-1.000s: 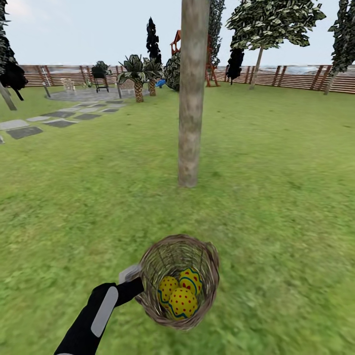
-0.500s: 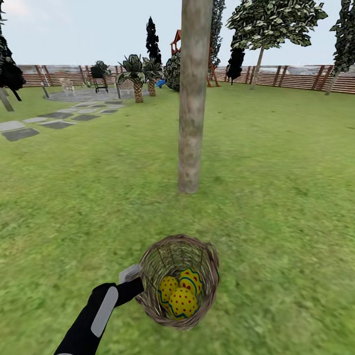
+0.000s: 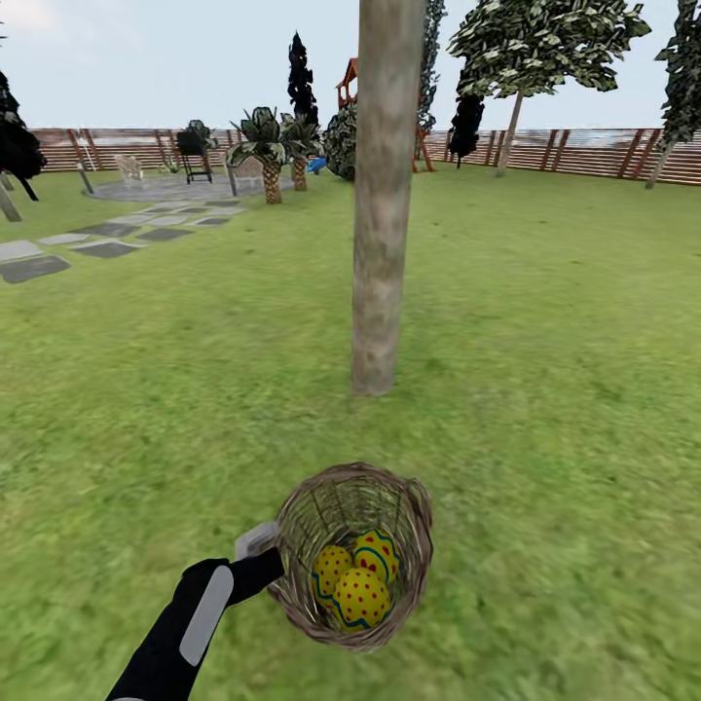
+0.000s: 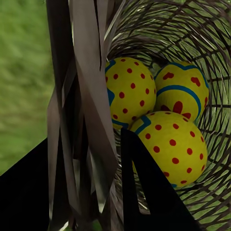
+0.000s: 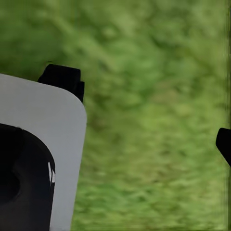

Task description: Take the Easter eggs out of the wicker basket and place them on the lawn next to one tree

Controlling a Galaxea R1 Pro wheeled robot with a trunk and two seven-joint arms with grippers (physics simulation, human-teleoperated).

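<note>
Three Easter eggs (image 3: 358,574) sat inside the wicker basket (image 3: 352,553), none placed yet. Left tool (image 3: 265,557) was clamped on its rim, basket carried near the tree (image 3: 383,195), short of its base. Right tool (image 5: 144,115) was spread, holding nothing, over lawn (image 3: 545,389).

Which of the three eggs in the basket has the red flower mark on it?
The egg deepest in the basket, tucked behind the other two. It has a red flower under a blue band; the other eggs show only dots.
</note>
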